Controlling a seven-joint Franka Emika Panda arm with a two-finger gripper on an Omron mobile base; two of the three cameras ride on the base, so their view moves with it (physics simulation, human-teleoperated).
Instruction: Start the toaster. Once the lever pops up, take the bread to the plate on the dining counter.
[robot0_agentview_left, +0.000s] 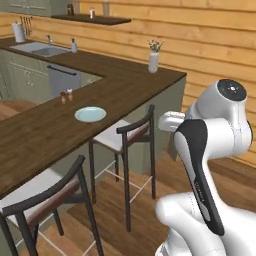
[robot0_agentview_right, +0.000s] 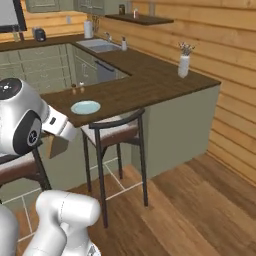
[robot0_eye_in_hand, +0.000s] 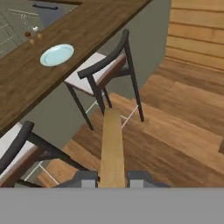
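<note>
In the left base view the plate (robot0_agentview_left: 90, 114) lies flat on the dining counter (robot0_agentview_left: 45, 135), well apart from the arm and off to its left above 2 stools (robot0_agentview_left: 125, 140). In the right base view the bread (robot0_agentview_right: 56, 145) hangs just below the wrist, near the counter edge, with the plate beyond it. In the hand view the gripper (robot0_eye_in_hand: 112, 179) is clenched on the bread, seen edge-on, its long axis running straight out from between the fingertips (robot0_eye_in_hand: 85, 178) over the wood floor (robot0_eye_in_hand: 183, 113), the plate far ahead and left.

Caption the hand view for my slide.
Tool shut on the bread, carried edge-on above the floor toward the plate on the dining counter.
</note>
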